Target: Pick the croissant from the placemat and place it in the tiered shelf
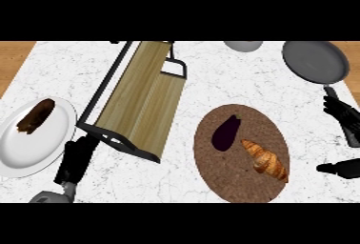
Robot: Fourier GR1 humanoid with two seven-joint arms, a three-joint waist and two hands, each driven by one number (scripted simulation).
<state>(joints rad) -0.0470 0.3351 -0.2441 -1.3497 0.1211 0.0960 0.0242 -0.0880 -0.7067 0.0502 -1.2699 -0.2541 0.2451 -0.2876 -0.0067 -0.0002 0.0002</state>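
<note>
A golden croissant [265,159] lies on the right half of a round brown placemat [239,178], beside a dark purple eggplant [225,132]. The tiered shelf [141,97], with wooden slats in a black frame, stands at centre left. My right hand [343,116] is at the right edge, to the right of the placemat and apart from the croissant, with relaxed fingers that hold nothing. My left hand [76,159] rests low at the left, fingers straight, just below the shelf's near corner.
A white plate [53,143] with a brown piece of food [36,116] sits at the left edge. At the top right sits a grey frying pan [314,59], its handle pointing toward my right hand. A grey bowl [243,45] shows at the top.
</note>
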